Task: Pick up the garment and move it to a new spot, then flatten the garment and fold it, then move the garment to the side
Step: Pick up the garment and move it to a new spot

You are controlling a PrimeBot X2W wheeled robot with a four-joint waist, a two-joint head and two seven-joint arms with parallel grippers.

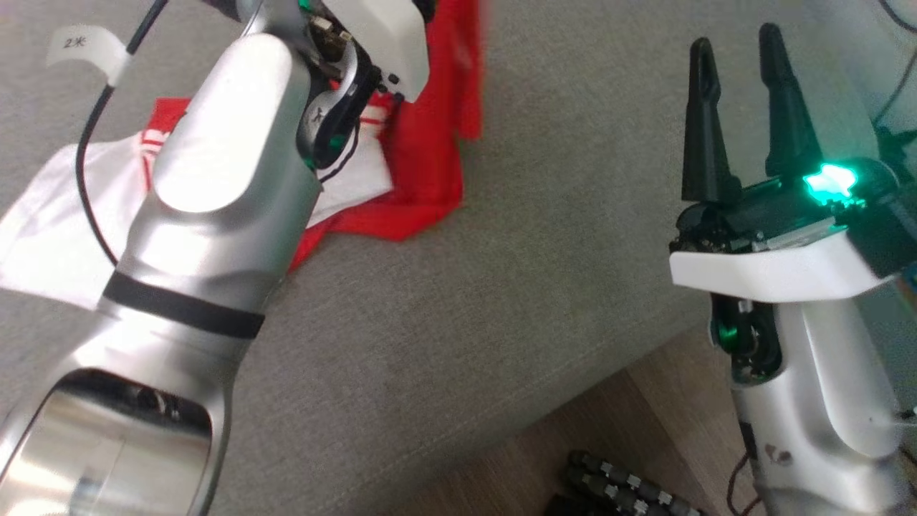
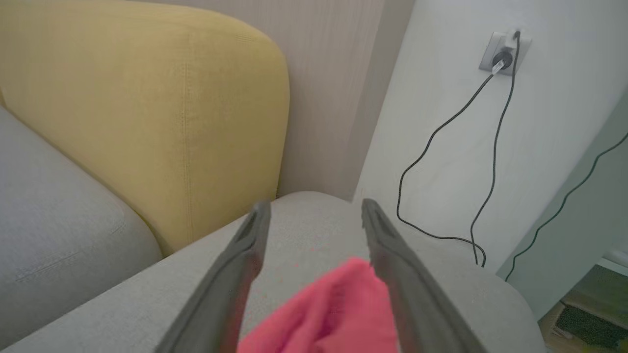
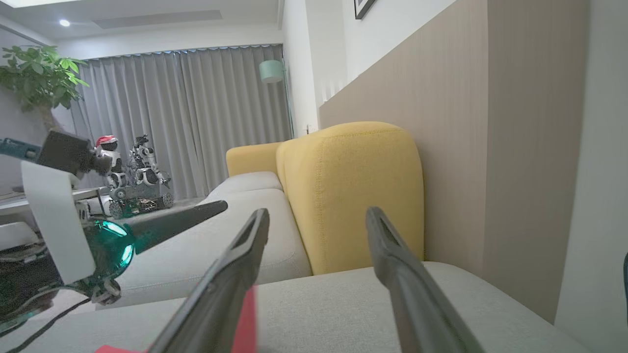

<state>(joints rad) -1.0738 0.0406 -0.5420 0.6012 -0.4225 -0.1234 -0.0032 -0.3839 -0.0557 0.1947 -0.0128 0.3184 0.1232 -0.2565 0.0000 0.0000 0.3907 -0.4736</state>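
**Garment bunched on the sofa, both my pincers open**

The garment [image 1: 423, 143] lies in the upper left of the head view, on the grey sofa [image 1: 501, 322]. It is a rumpled heap, with red cloth lapped over white. One red strip runs up to the top edge of the frame and is too blurred to read. My left arm [image 1: 215, 179] crosses over the heap and hides its middle.

In the left wrist view my left pincer [image 2: 315, 206] stands with its fingers well apart. A red fold sits low between them, against the right-hand finger. Nothing is clamped as far as I can tell, though I cannot tell whether the cloth is caught on that finger.

My right pincer [image 1: 736, 39] is at the right of the head view. It is wide open, holds nothing and is well apart from the garment.

The yellow cushion [image 2: 147, 98] rises beyond the seat in the upper left of the left wrist view. The floor [image 1: 645, 430] shows past the sofa's edge at the lower right of the head view.

I judge the garment placed but not yet flattened. Several things could go wrong from here:

- If the fold clings to my left finger, pulling away would drag the heap and crumple it further.
- A grab into the overlapped layers could pinch red and white together, so spreading would twist the garment instead of opening it.
- With my own arm over the heap, I could misjudge where an edge lies and close on sofa fabric.
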